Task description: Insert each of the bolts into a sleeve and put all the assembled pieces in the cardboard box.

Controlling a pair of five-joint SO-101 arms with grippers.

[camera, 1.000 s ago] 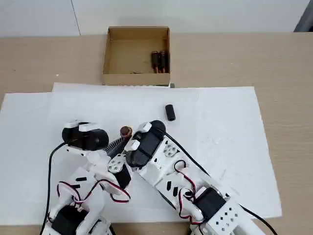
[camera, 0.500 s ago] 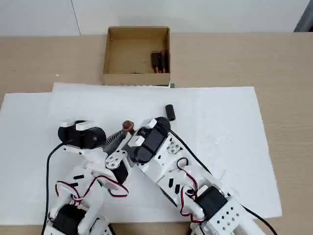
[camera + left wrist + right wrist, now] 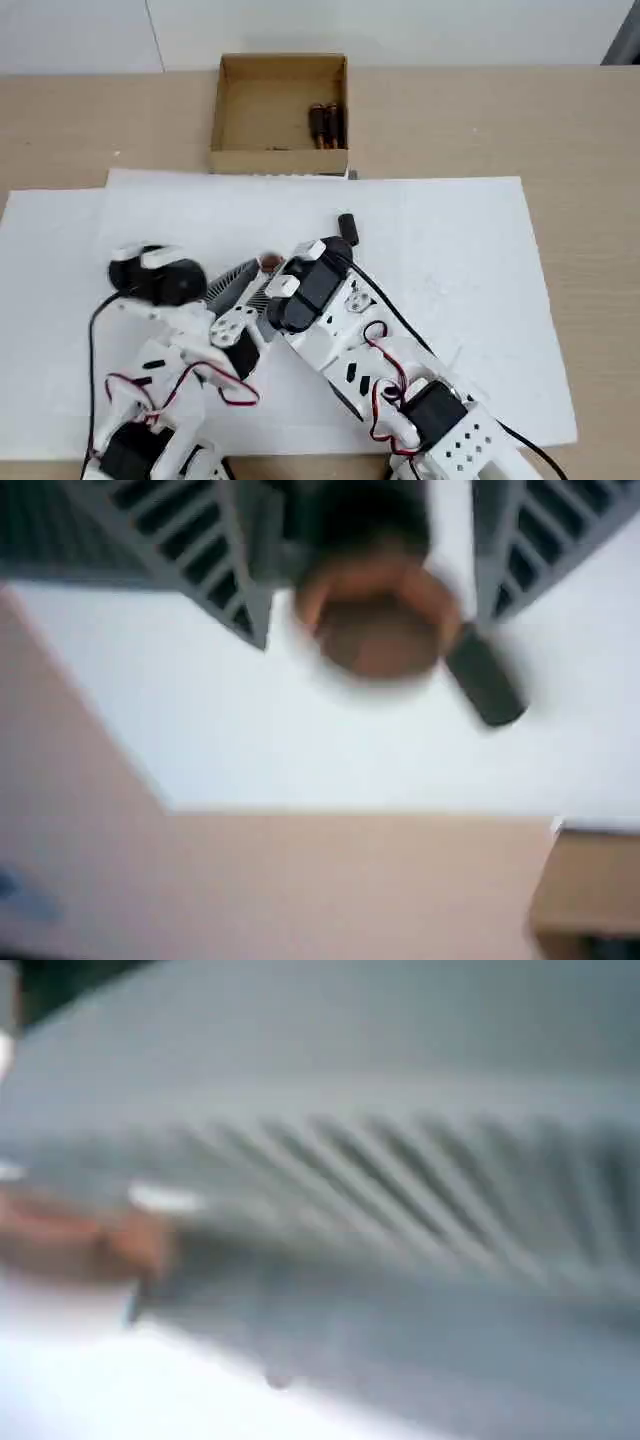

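Note:
A bolt with a brown head (image 3: 268,262) (image 3: 380,640) is held off the white paper, and my right gripper holds it while my left gripper (image 3: 260,270) (image 3: 370,600) is open around it, its ribbed grey fingers (image 3: 200,560) on either side. A loose black sleeve (image 3: 347,228) (image 3: 486,685) lies on the paper just beyond the bolt. My right arm's wrist (image 3: 308,282) is pressed in beside the left gripper, close to the sleeve. The right wrist view is a blur of a ribbed grey finger (image 3: 400,1210) and a brown patch (image 3: 70,1240). The cardboard box (image 3: 228,110) holds assembled dark pieces (image 3: 327,125).
White paper (image 3: 450,250) covers the table's middle, with open room on its right half and far left. The box stands on bare wood past the paper's far edge. Both arms' bodies and cables crowd the near part of the paper.
The left arm has swung slightly left. The bolt has moved slightly right, toward the sleeve, and the right wrist has closed in on the sleeve. The sleeve has not moved.

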